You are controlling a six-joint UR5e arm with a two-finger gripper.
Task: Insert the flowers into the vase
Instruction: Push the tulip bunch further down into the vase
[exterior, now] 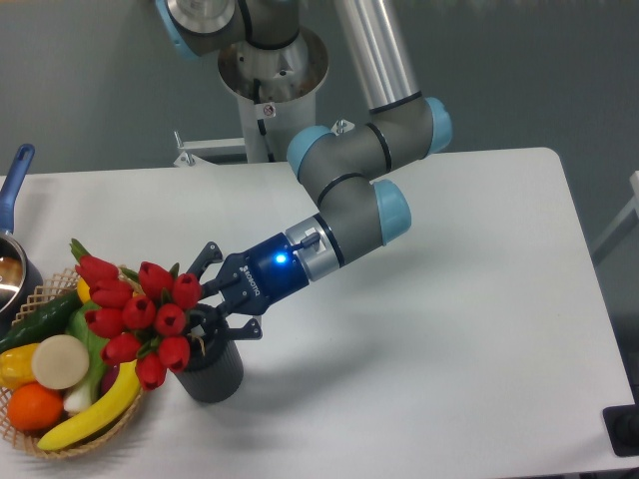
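Observation:
The flowers [140,311], a tight bunch of red tulips with green leaves, lean to the left out of the vase [212,372]. Their stems go down into its mouth. The vase is dark grey and stands upright on the white table [429,329], right beside the wicker basket. My gripper [208,299] reaches in from the right, just above the vase rim and at the base of the bunch. Its fingers [208,254] look spread apart, one above and one below the stems. The fingertips are partly hidden behind the blooms and the rim.
A wicker basket [40,444] with bananas, an orange, a cucumber and other produce sits at the front left, close to the vase's left side. A pot with a blue handle [14,180] stands at the left edge. The arm's base [270,80] rises at the table's back.

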